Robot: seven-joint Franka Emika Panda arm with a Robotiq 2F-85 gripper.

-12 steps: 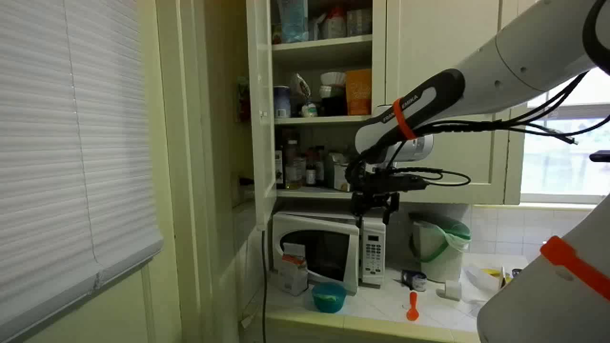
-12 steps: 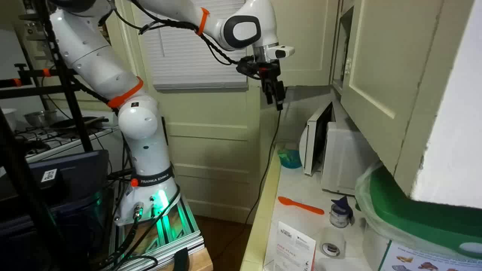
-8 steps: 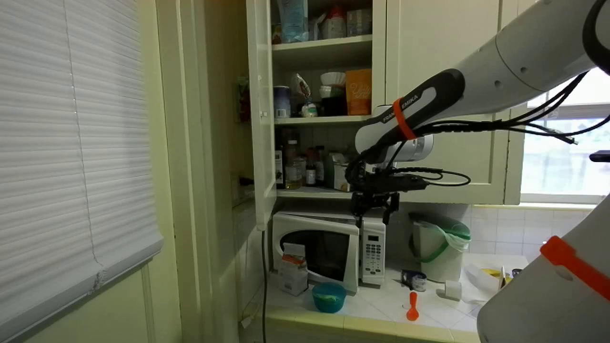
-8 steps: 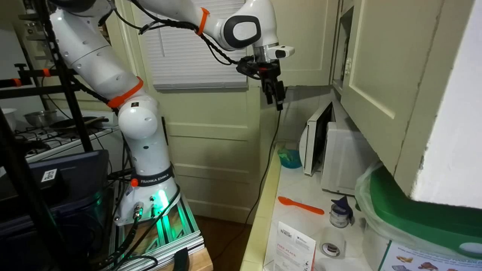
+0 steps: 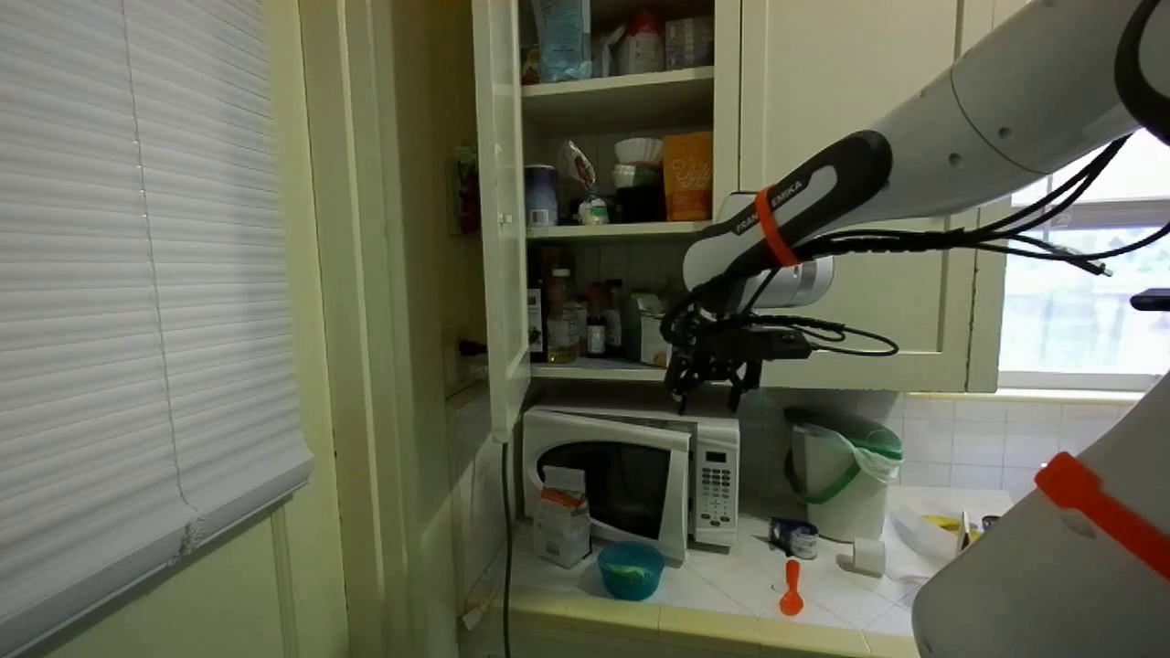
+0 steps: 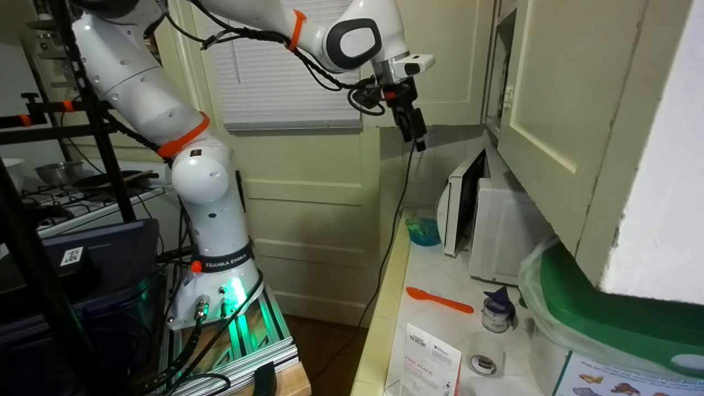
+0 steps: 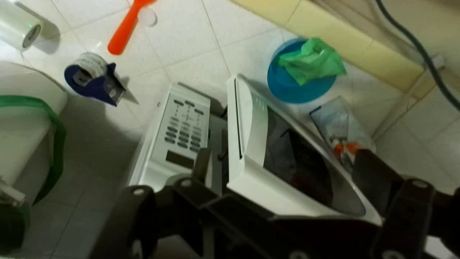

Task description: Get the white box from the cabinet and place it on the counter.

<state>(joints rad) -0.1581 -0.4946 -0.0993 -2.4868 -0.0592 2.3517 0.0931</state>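
Observation:
The white box (image 5: 654, 340) stands on the lowest shelf of the open cabinet (image 5: 727, 137) in an exterior view, partly hidden behind my wrist. It does not show in the wrist view. My gripper (image 5: 708, 402) hangs just below shelf level, in front of the microwave's top, fingers pointing down and slightly tilted. In an exterior view the gripper (image 6: 421, 144) is left of the cabinet front (image 6: 550, 110). In the wrist view its fingers (image 7: 287, 169) are wide apart with nothing between them. The pale counter (image 5: 713, 585) lies below.
The microwave (image 5: 631, 484) stands below the cabinet, its door ajar. The cabinet door (image 5: 501, 228) stands open at the left. Bottles (image 5: 562, 320) crowd the shelf. A blue bowl (image 5: 631, 571), a carton (image 5: 562, 530), an orange spoon (image 5: 792, 589) and a bin (image 5: 841, 475) are on the counter.
My gripper has risen slightly and tilted, its fingertips swinging toward the cabinet side. The white box and the things on the counter have not moved.

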